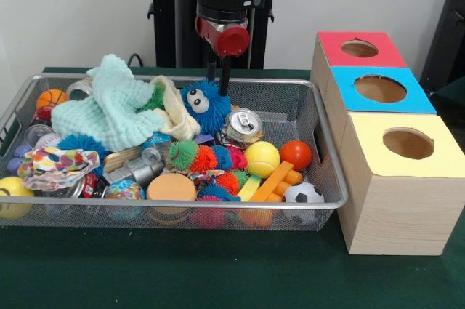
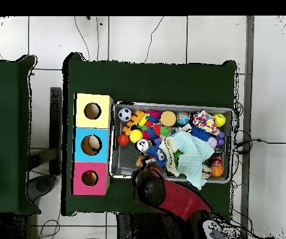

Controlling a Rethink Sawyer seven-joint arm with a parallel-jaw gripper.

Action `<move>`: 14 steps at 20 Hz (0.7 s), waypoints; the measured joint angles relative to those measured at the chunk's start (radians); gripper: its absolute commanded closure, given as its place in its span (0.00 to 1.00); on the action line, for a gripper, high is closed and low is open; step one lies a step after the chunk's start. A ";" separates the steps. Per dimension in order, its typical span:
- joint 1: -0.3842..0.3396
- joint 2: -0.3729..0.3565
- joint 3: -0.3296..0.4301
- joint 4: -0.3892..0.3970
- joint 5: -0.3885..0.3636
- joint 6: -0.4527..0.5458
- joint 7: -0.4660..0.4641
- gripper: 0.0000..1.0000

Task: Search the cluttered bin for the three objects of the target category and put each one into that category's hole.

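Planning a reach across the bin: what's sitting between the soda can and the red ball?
In the front view, a yellow tennis ball lies between the soda can and the red ball, slightly nearer the camera than both.

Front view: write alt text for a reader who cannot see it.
A red and black robot gripper hangs over a blue fuzzy toy in a wire bin crowded with balls, toys and a mint cloth. Beside it stand three wooden boxes with red, blue and yellow holed tops.

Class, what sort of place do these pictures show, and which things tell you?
Probably a robotics lab: a wire mesh bin of toys on a green-covered table, three wooden sorting boxes, tiled floor with cables.
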 measured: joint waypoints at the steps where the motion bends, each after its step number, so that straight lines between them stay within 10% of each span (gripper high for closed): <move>1: -0.003 0.003 0.001 0.000 0.000 -0.005 0.000 0.00; 14: -0.022 0.008 0.015 0.000 0.000 -0.030 0.000 0.00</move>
